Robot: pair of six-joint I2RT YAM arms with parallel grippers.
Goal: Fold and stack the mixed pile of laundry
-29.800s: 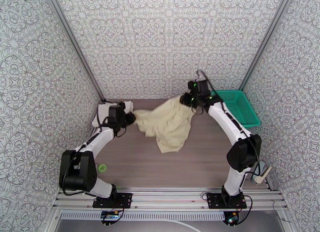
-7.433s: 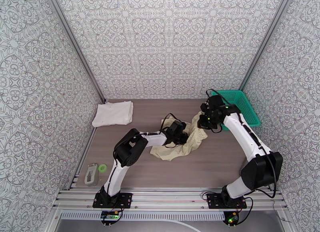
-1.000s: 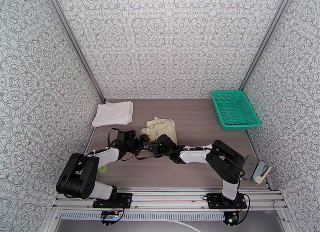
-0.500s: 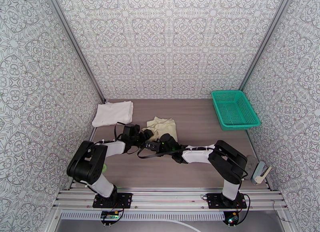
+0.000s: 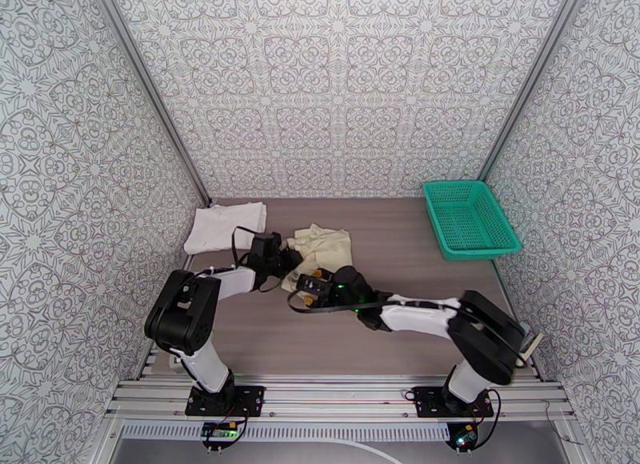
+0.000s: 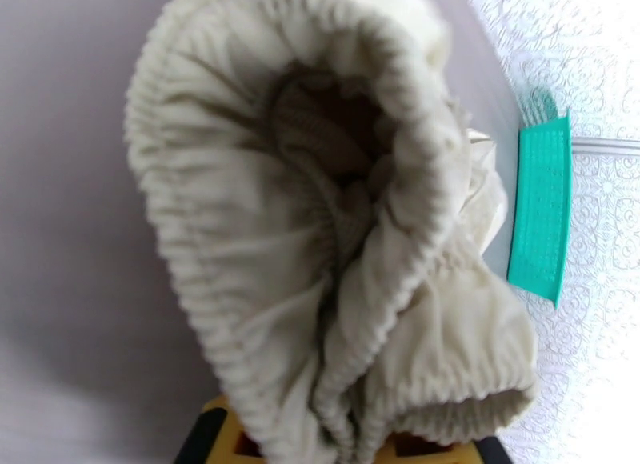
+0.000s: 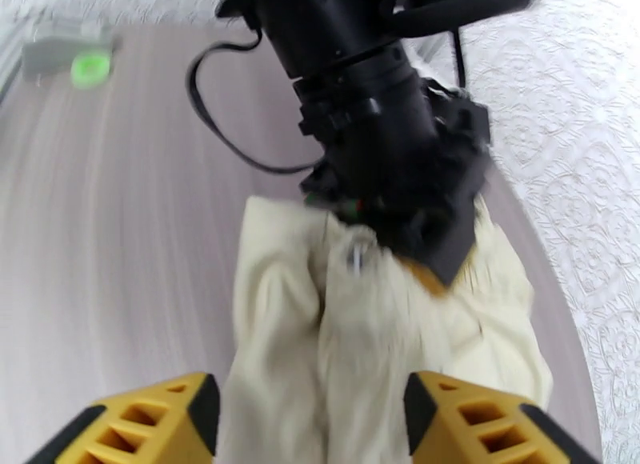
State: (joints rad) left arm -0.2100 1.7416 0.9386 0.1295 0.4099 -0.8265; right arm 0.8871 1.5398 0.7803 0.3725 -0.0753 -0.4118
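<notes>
Toward the bench's (image 5: pixel 416 242) far edge, my left claw (image 5: pixel 290 259) is pinching the beige shorts (image 5: pixel 326 248); my right claw (image 7: pixel 308 414) is hovering spread.

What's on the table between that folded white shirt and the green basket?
In the top view, the beige shorts lie between the white shirt and the green basket, with the left end effector at their left edge. Beyond them the table is bare.

Robot test cell: patterned wall panels (image 5: pixel 336 82), aluminium frame rails (image 5: pixel 336 395)
</notes>
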